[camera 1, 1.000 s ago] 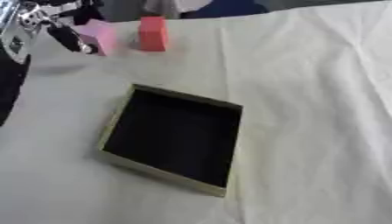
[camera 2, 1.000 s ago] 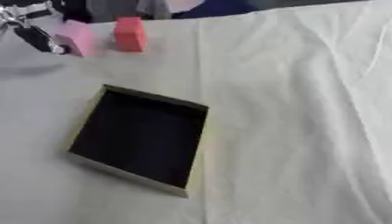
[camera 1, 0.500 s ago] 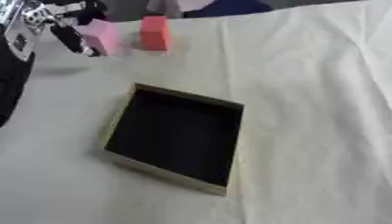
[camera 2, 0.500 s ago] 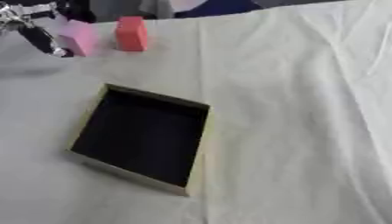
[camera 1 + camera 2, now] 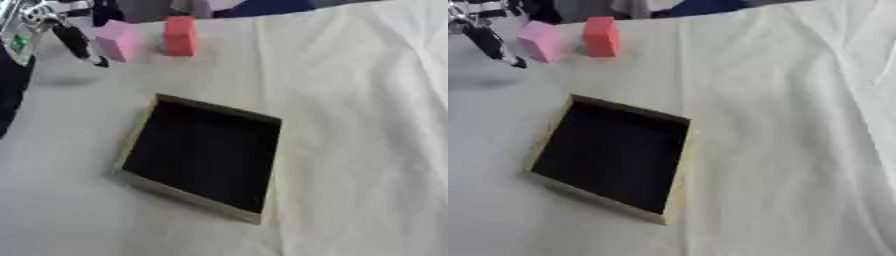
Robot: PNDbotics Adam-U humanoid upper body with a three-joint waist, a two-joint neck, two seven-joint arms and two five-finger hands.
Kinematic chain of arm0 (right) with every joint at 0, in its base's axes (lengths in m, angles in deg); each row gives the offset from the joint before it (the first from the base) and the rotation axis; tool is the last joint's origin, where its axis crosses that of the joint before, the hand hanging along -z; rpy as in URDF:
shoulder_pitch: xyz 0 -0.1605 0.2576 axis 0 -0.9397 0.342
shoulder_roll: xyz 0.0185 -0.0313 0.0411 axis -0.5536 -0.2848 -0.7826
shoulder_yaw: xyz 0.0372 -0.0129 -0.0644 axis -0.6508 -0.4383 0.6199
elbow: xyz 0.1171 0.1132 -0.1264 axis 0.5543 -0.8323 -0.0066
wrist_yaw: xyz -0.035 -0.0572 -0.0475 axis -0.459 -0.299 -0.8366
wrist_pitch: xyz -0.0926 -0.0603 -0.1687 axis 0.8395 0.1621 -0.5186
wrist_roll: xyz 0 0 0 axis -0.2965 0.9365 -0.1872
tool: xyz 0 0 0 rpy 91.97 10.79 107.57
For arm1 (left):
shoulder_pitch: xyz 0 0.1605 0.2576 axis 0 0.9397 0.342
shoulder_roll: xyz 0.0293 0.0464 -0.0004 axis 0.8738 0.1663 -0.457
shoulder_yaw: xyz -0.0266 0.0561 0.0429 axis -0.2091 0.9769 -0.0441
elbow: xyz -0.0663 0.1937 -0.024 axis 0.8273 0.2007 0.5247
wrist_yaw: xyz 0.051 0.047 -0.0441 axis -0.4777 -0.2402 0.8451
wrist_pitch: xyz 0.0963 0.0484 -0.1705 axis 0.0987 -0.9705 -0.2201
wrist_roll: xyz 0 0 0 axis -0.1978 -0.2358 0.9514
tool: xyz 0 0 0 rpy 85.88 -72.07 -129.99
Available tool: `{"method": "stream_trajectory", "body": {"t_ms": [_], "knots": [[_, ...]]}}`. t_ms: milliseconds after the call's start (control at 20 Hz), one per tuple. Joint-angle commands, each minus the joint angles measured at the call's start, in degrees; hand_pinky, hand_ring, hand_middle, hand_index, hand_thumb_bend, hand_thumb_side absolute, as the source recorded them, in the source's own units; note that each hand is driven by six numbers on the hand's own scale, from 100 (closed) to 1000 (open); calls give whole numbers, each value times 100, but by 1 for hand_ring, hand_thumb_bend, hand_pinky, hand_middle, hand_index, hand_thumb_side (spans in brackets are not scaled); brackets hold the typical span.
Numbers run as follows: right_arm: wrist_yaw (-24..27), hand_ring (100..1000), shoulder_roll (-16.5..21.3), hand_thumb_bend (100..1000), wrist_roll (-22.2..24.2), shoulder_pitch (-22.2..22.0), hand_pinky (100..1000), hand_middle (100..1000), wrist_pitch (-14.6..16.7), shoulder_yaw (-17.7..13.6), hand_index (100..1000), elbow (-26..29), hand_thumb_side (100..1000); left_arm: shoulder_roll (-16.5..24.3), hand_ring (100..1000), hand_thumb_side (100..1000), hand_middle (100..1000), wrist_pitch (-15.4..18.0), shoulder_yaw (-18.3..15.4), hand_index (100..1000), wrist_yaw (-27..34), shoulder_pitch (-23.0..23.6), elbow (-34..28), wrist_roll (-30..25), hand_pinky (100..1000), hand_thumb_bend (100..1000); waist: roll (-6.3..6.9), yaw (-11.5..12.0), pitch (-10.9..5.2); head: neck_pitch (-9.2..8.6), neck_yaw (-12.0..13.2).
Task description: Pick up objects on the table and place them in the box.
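Now the left hand (image 5: 74, 37) sits a little farther from the pink block (image 5: 120, 42) beyond the box (image 5: 199, 152), fingers straight, holding nothing; the grasp isn't made yet.

Both views look steeply down from the robot's head onto the cloth-covered table (image 5: 350, 100), facing forward, at about arm's reach. They share nearly the whole scene: the dark box (image 5: 199, 155) mid-frame and the far edge along the top. The right eye view sits slightly to the side, so the box (image 5: 610, 155) appears further left; both pictures are somewhat blurred.
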Motion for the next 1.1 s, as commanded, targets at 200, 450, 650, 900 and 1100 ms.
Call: {"method": "stream_trajectory", "body": {"t_ms": [200,450,650,900,1100], "knots": [[156,830,166,100,-70,33,834,742,10,-89,760,77,620,329,925,100,878,-16,-99,974,-49,-133,-159,-103,910,653,-69,157,-50,-58,9],[228,826,169,100,-89,37,833,737,22,-104,758,53,619,373,926,100,874,-33,-125,973,-57,-161,-174,-56,912,648,-151,340,5,-105,51],[269,822,164,100,-97,46,831,733,36,-110,757,48,619,397,924,100,878,-34,-140,978,-163,-195,-187,-66,912,649,-162,357,37,-118,93],[343,822,169,100,-117,71,830,731,49,-115,755,37,620,409,924,100,889,-6,-158,973,-285,-210,-183,37,912,614,-144,349,94,-113,128],[382,821,172,100,-134,92,829,729,56,-122,754,36,620,445,924,100,896,-57,-195,972,-374,-227,-123,32,911,604,-125,323,144,-132,204]]}}
